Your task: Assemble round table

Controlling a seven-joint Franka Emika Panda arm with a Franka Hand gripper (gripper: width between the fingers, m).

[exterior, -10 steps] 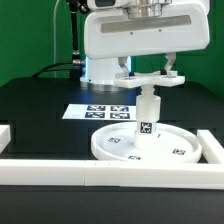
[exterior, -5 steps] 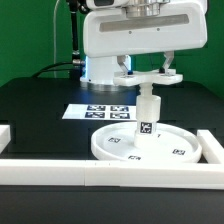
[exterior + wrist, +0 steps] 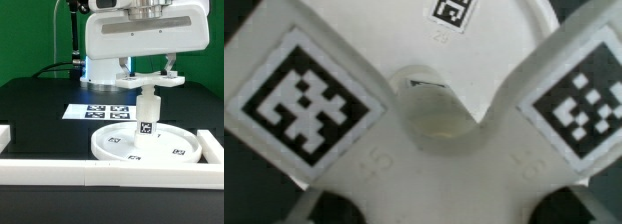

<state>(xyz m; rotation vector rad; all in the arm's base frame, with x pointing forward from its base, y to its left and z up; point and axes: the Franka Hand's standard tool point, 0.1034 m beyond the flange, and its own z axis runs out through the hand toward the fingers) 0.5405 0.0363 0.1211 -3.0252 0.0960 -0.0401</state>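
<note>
1. The gripper (image 3: pixel 148 68) is hanging straight down, and its jaws are clamping the base (image 3: pixel 150 80) between them, as far as I can make out from the exterior view.
2. The base is lying flat right under the gripper, its lobes sticking out to either side of the fingers.
3. In the wrist view the base is filling nearly the whole picture: two lobes are each showing a black-and-white tag (image 3: pixel 304 95), and the leg is showing in the notch between them.
4. The leg (image 3: pixel 148 112) is standing upright directly below the gripper, its top meeting the underside of the base. I cannot tell whether the two are joined or only touching.
5. The disc (image 3: pixel 180 150) is lying flat beneath the leg, carrying it near its middle, well below the gripper.
6. The marker board (image 3: pixel 92 112) is lying on the black table (image 3: pixel 40 100) beyond the disc, lower than the gripper and off toward the exterior view's left.
7. A white rail (image 3: pixel 100 172) is running along the near edge of the table, in front of the disc and far below the gripper.
</note>
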